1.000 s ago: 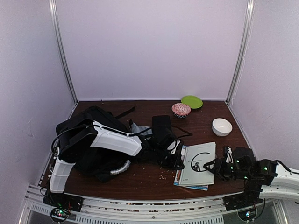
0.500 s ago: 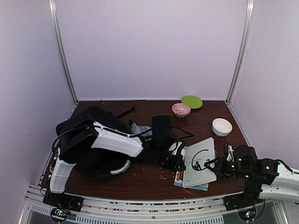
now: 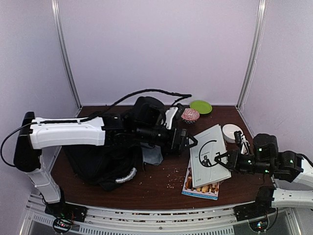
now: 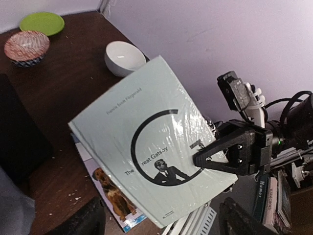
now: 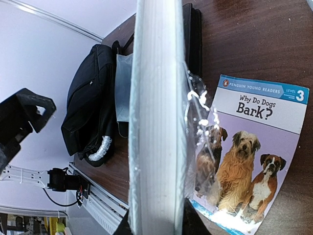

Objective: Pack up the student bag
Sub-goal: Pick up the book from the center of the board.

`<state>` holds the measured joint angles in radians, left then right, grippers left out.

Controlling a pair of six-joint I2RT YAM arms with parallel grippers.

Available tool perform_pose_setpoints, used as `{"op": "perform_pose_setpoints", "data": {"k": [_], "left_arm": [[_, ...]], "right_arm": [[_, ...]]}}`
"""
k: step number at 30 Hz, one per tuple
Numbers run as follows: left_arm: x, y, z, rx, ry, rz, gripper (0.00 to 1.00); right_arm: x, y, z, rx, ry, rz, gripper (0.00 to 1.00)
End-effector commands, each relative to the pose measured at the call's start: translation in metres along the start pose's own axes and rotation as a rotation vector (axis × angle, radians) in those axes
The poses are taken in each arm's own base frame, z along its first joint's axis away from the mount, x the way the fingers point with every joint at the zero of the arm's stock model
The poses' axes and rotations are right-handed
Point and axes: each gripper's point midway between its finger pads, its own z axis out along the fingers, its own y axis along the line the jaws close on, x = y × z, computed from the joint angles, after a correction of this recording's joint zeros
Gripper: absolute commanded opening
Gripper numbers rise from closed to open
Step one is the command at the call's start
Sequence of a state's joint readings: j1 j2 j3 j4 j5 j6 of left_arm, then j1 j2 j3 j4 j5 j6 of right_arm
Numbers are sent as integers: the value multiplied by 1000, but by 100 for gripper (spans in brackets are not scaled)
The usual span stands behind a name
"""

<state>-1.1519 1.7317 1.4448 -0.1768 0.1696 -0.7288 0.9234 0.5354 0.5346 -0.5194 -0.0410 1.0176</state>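
My left gripper (image 3: 188, 141) gaped wide at centre frame, the bag (image 3: 92, 164) lying lower left of it; my right gripper (image 3: 221, 159) pinched a book (image 3: 207, 151).

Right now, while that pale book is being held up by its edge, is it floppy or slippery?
Likely fairly stiff: the book tilts off the table without sagging. Its glossy plastic wrap looks slippery, so the right fingers could slide.
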Motion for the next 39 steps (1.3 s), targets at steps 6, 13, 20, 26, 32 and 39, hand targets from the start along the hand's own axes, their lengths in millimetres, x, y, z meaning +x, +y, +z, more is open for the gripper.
{"op": "perform_pose_setpoints", "data": {"k": [6,13,20,26,32,39], "left_arm": [[-9,47,-145,-244,-262,222,98],[35,-10,-175,123,-127,502,98],[54,-28,-189,244,-52,522,98],[62,-29,-196,290,-32,500,98],[61,-24,-192,323,-66,440,98],[61,-41,-185,446,-42,408,82]], "right_arm": [[2,134,-22,-475,122,-324,0],[52,187,-23,-677,292,-616,0],[70,210,-19,-788,357,-718,0],[73,222,-27,-861,367,-752,0],[72,228,-37,-896,368,-778,0],[68,231,-40,-903,340,-799,0]]}}
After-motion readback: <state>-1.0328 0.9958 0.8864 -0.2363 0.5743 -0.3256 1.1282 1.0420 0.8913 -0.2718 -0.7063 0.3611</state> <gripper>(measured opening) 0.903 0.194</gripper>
